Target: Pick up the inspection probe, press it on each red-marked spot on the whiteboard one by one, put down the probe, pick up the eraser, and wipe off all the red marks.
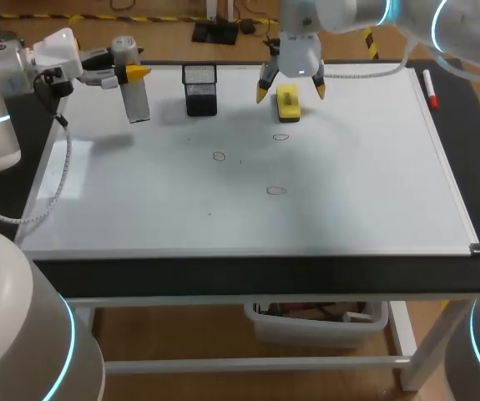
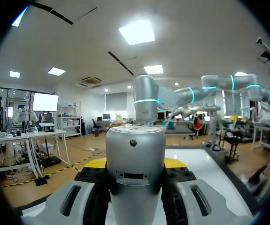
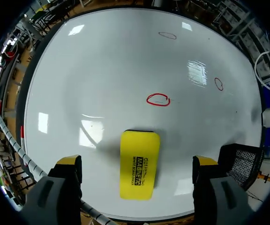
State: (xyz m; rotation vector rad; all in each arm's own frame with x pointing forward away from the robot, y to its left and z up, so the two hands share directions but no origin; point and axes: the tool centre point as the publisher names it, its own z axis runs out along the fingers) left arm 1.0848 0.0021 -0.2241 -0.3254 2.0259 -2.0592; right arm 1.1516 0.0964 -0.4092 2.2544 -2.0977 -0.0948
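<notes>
Landmark: a black mesh cup [image 1: 199, 88] stands on the whiteboard [image 1: 348, 184], near its far edge.
Whiteboard: it lies flat on the desk [image 1: 223, 271] and covers most of it.
Probe: the silver probe [image 1: 135, 100] is to the left of the cup, near the far left corner of the whiteboard. It stands up tall. I cannot tell if its low end touches the whiteboard.
Left pincer: the left pincer [image 1: 136, 73] is to the left of the cup and pinches the probe from both sides. From the left wrist, the probe [image 2: 135, 154] fills the gap in the left pincer [image 2: 135, 164].
Eraser: the yellow eraser [image 1: 288, 102] lies flat on the whiteboard, to the right of the cup.
Right pincer: the right pincer [image 1: 290, 88] hangs over the eraser, to the right of the cup. Its fingers are spread wide and do not touch the eraser. From the right wrist, the eraser [image 3: 140, 165] lies between the two yellow tips of the right pincer [image 3: 137, 161], and the cup [image 3: 243, 161] is just beside one tip.
Red marks: three small red rings are on the whiteboard, all nearer to me than the cup. The first ring [image 1: 281, 137] is just in front of the eraser, the second ring [image 1: 219, 156] is almost straight in front of the cup, and the third ring [image 1: 276, 190] is the one most far from the cup.
Red pen: a red pen [image 1: 429, 88] lies far to the right of the cup, at the edge of the whiteboard.
</notes>
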